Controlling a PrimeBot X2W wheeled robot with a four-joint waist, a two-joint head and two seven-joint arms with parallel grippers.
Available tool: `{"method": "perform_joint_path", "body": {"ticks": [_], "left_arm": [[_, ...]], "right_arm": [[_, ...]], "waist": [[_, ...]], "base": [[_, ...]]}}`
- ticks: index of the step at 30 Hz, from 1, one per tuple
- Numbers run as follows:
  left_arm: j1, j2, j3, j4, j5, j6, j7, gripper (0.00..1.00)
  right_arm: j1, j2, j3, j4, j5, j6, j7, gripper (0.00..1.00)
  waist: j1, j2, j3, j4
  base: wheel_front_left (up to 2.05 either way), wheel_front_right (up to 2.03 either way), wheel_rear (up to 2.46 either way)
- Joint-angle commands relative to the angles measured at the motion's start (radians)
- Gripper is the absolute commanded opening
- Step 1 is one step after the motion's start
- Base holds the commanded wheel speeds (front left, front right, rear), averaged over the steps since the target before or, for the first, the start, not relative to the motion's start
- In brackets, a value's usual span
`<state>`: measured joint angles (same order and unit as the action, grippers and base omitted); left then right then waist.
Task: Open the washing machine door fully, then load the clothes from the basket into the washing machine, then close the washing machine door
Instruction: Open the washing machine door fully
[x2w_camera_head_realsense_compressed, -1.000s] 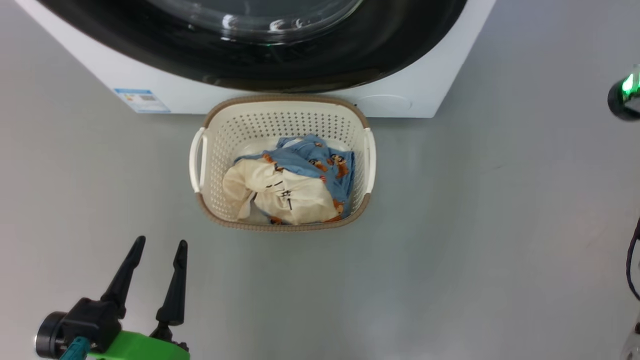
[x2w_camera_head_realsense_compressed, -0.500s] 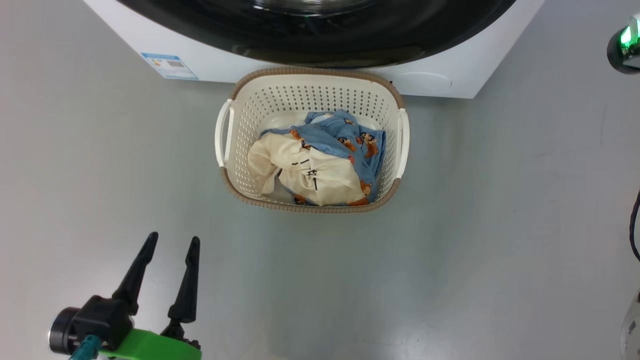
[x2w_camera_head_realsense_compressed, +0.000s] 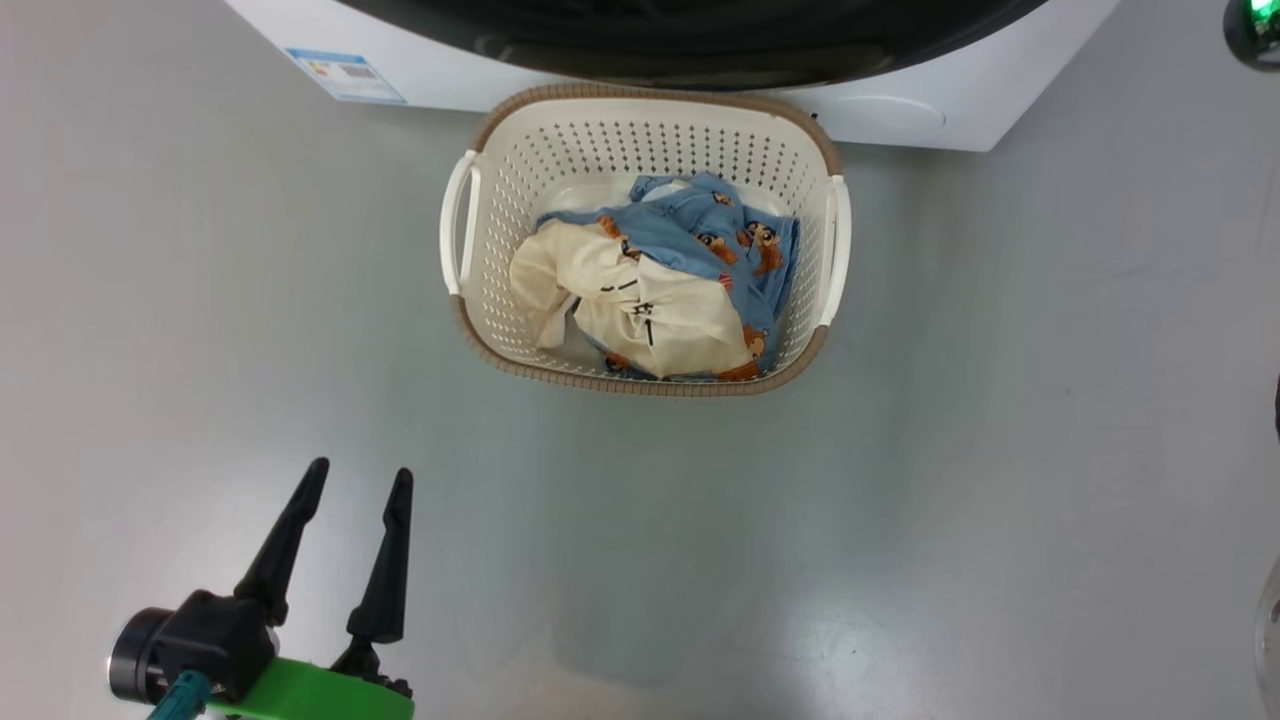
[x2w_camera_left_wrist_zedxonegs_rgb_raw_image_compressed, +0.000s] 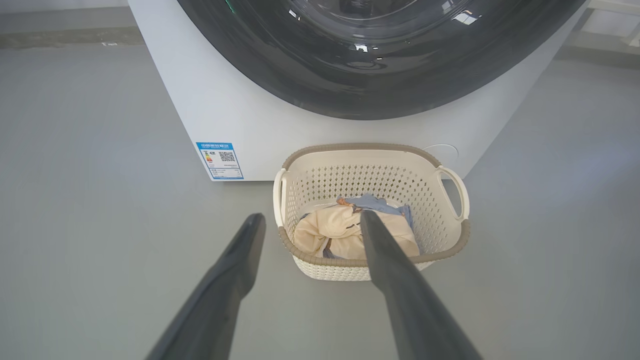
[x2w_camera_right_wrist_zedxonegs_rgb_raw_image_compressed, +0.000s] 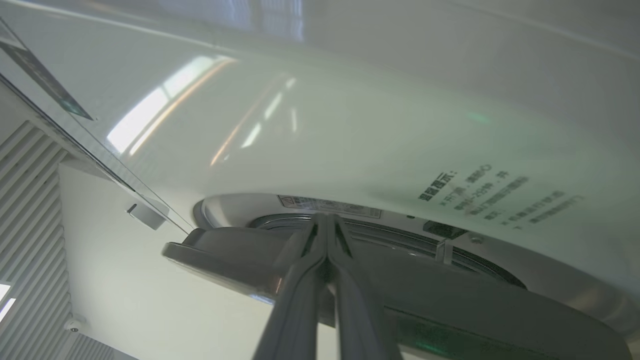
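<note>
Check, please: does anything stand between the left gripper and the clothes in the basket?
Nothing visible does. The left gripper, open, hangs over grey floor short of the cream perforated plastic basket, and the cream and light-blue soft clothes lie uncovered in its open top.

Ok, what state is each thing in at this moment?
Door: ajar, not fully open.
Basket: upright on the floor, loaded.
Clothes: both crumpled in the basket, cream over blue.
Left gripper: open, empty, short of the basket.
Right gripper: shut, tips by the door's edge.
</note>
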<state>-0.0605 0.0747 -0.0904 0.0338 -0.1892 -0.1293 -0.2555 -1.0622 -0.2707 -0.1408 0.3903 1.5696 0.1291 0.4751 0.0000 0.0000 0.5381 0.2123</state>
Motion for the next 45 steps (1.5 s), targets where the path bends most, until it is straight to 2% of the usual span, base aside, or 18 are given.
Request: {"method": "perform_joint_path", "body": {"ticks": [1, 18, 45], "left_arm": [[0.010, 0.012, 0.032, -0.026, 0.003, -0.001, -0.006, 1.00], [0.013, -0.011, 0.029, -0.042, 0.001, -0.001, -0.006, 1.00], [-0.025, -0.024, 0.034, -0.037, -0.005, -0.001, -0.006, 1.00]], "right_arm": [[-0.022, 0.003, 0.015, -0.026, -0.008, 0.002, 0.010, 0.00], [-0.084, -0.011, 0.054, -0.020, -0.017, 0.002, 0.023, 0.00], [-0.059, -0.020, 0.148, -0.004, -0.014, 0.002, 0.083, 0.00]], "waist": [[0.0000, 0.0000, 0.015, 0.010], [0.0000, 0.0000, 0.067, 0.051], [0.0000, 0.0000, 0.075, 0.026]], "base": [[0.00, 0.00, 0.00], [0.00, 0.00, 0.00], [0.00, 0.00, 0.00]]}}
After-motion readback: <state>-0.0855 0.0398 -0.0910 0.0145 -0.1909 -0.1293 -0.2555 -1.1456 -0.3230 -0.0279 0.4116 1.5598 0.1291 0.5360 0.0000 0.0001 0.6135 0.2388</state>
